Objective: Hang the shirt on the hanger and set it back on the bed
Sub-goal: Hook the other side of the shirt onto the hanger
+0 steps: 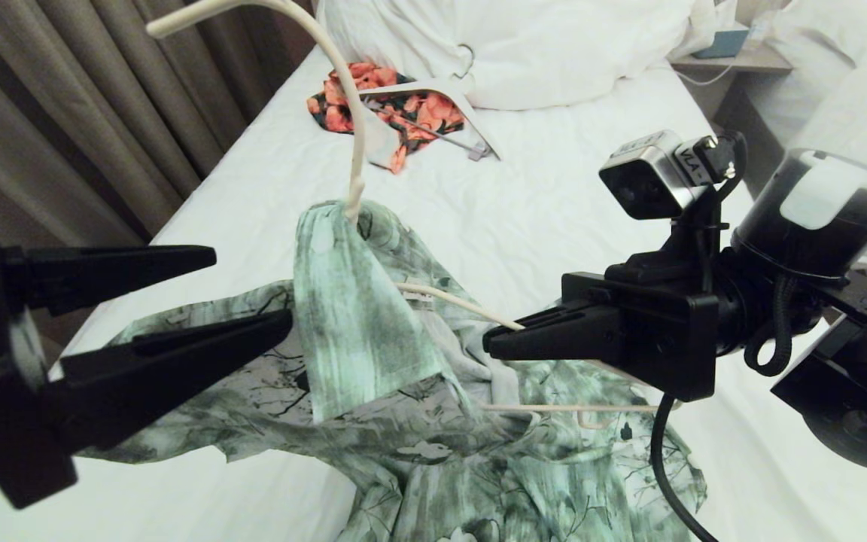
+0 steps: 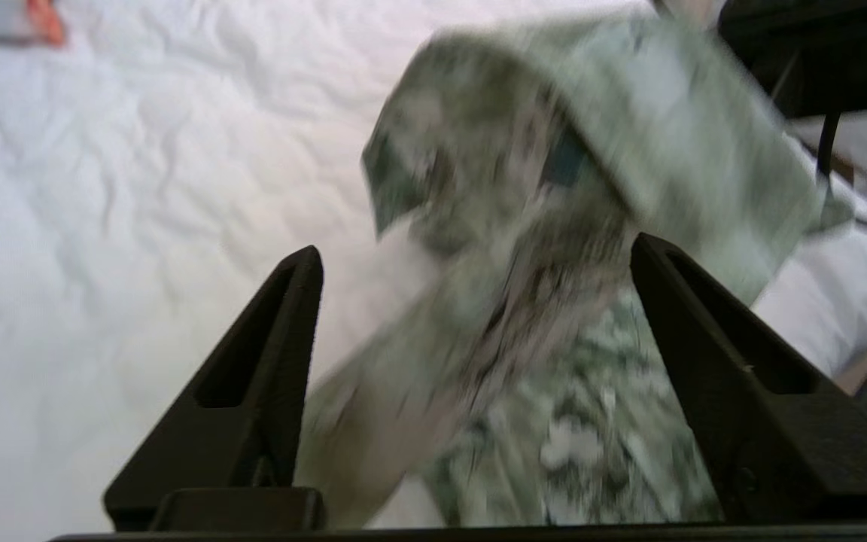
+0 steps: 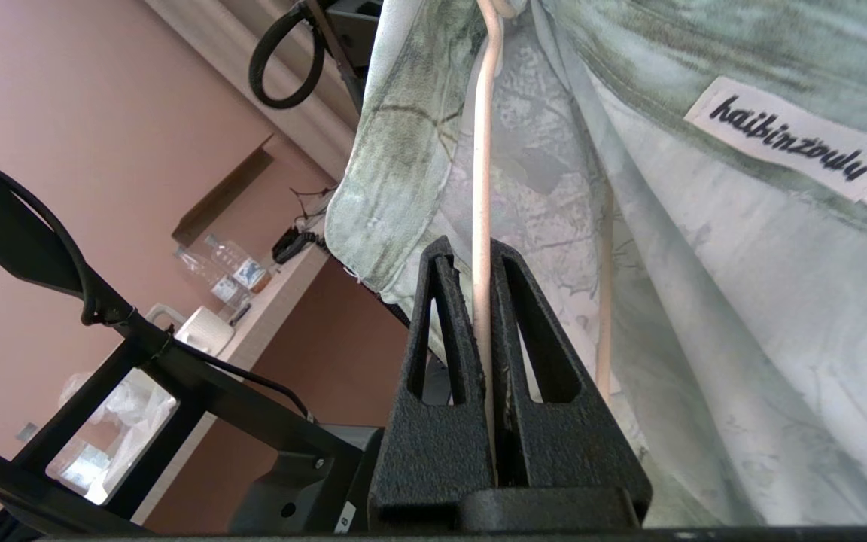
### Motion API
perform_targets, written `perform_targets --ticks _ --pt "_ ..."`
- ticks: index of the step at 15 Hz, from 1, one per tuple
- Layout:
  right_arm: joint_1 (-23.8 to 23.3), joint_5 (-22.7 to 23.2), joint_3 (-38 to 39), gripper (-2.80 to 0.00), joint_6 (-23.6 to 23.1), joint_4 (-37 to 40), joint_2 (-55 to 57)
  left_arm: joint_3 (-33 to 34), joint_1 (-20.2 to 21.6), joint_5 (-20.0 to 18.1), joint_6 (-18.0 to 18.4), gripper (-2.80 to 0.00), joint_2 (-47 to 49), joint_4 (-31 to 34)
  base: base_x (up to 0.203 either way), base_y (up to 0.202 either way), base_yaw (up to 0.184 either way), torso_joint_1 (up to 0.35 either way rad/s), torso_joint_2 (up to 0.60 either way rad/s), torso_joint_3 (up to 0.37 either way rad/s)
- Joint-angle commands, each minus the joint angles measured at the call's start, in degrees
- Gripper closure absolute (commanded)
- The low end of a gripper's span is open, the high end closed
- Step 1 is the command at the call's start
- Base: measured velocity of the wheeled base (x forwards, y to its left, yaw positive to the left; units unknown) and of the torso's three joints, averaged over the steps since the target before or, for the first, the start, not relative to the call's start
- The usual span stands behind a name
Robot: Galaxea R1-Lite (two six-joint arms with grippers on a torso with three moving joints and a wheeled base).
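The green-and-white printed shirt point(image 1: 358, 331) hangs bunched over the thin cream hanger point(image 1: 358, 150), just above the bed point(image 1: 539, 211). The hanger's hook curves up toward the top left. My right gripper point(image 1: 490, 342) is shut on one wire arm of the hanger point(image 3: 482, 150), with the shirt point(image 3: 704, 301) and its collar label close beside the fingers. My left gripper point(image 1: 253, 288) stands wide open at the left, its lower finger against the hanging cloth. In the left wrist view the shirt point(image 2: 554, 150) lies beyond the open left gripper point(image 2: 475, 252), and nothing is pinched.
An orange-and-black floral garment point(image 1: 373, 98) with a thick white hanger point(image 1: 433, 90) lies farther up the bed, in front of the white duvet point(image 1: 554, 53). Brown curtains point(image 1: 65, 113) run along the left. A nightstand point(image 1: 734, 60) and another white bed point(image 1: 855, 90) are at the right.
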Motion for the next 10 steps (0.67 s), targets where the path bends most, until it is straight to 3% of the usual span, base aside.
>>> perform_targets --ticks 1,9,10 --pt "0.1 0.4 -0.1 0.0 0.2 -0.3 0.0 0.1 0.1 -1.7 1.1 -2.8 4.2 -1.8 0.0 0.0 0.0 0.0 0.0 0.0" --pt "0.0 0.4 0.1 0.0 0.2 -0.4 -0.5 0.7 2.2 -5.8 1.1 -2.8 10.5 -5.2 0.0 0.0 0.0 0.0 0.0 0.0" --pt "-0.1 0.3 0.1 0.0 0.2 -0.4 -0.5 0.8 2.6 -6.7 1.3 0.0 10.6 -5.4 0.0 0.0 0.0 0.0 0.0 0.0"
